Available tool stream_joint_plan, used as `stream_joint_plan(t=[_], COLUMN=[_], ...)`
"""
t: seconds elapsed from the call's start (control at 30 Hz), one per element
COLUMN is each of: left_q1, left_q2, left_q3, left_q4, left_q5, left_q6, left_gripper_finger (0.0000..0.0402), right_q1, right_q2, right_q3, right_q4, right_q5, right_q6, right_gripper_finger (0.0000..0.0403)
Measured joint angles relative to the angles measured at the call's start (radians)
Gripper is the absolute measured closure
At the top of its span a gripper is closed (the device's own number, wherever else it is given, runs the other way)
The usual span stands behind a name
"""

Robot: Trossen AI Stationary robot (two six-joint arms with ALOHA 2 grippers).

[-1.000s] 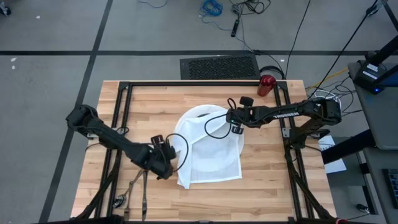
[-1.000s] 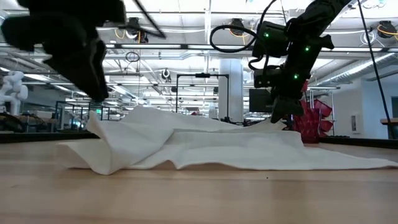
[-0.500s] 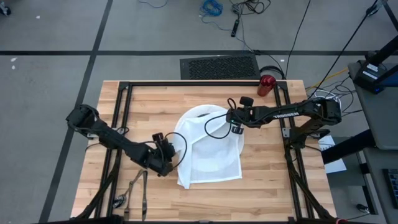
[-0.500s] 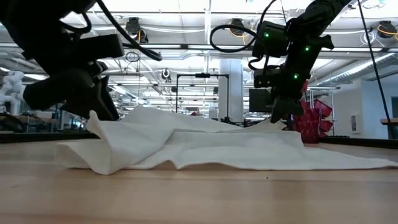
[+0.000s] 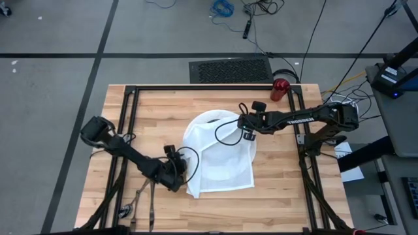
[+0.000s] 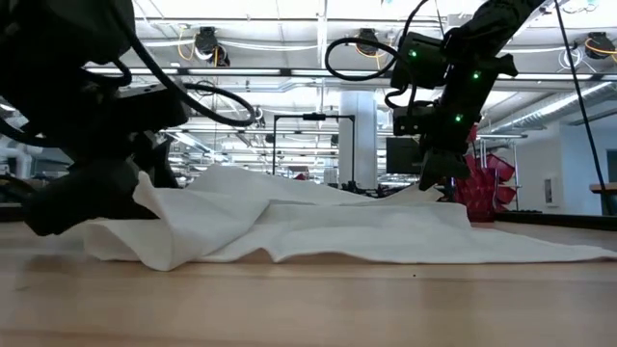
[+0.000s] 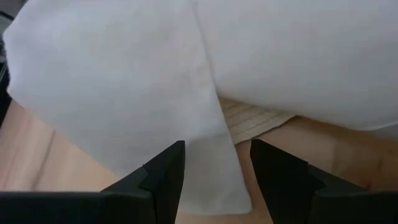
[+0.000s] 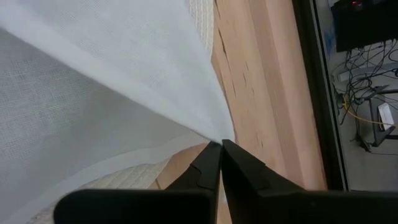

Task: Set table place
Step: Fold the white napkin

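A white cloth napkin [image 5: 219, 156] lies spread over the round white plate, whose far rim [image 5: 208, 116] shows. A beige ribbed placemat [image 7: 255, 121] peeks out from under the cloth. My left gripper [image 5: 179, 175] is open and low at the napkin's near left corner [image 7: 214, 180], with a finger on either side of it. My right gripper [image 5: 248, 136] is shut on the napkin's far right corner. The red cup [image 5: 280, 88] stands at the table's far right. Dark cutlery [image 5: 147, 196] lies at the near left. My right gripper pinches the napkin's far right corner [image 8: 219, 140] between its two fingertips. The fingers point down from above [image 6: 439, 178]. The corner is held a little above the table, and the cloth slopes away from it taut while the rest lies over the plate.
The table's black frame rails [image 5: 127, 130] run along both sides and the far edge. Bare wood [image 5: 281, 170] lies to the right of the napkin and along the near edge. A black mat [image 5: 230, 69] lies on the floor beyond the table.
My left gripper has come down to table height and moved toward the napkin's near left corner, staying open. The napkin and my right gripper have kept still.
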State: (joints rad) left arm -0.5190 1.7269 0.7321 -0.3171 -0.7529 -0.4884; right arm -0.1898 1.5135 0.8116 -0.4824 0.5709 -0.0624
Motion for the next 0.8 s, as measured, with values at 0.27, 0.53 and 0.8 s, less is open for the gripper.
stream_joint_plan(t=[0.27,0.53,0.8], left_q1=[0.008,0.035,0.036], left_q2=[0.018,0.017,-0.051], left_q3=[0.001,0.000,0.107], left_q4=[-0.021,-0.030,-0.348], left_q5=[-0.033,0.003,-0.004], left_q6=[-0.006,-0.026,-0.060], left_gripper_finger=[0.0233,0.0352,0.0400], right_q1=[-0.001,-0.001,0.016], right_q2=[0.000,0.000,-0.027], right_q3=[0.000,0.000,0.000], right_q4=[0.004,0.004,-0.006], right_q5=[0.001,0.001,0.011], right_q6=[0.000,-0.001,-0.009], right_gripper_finger=[0.0403,0.0403,0.0403])
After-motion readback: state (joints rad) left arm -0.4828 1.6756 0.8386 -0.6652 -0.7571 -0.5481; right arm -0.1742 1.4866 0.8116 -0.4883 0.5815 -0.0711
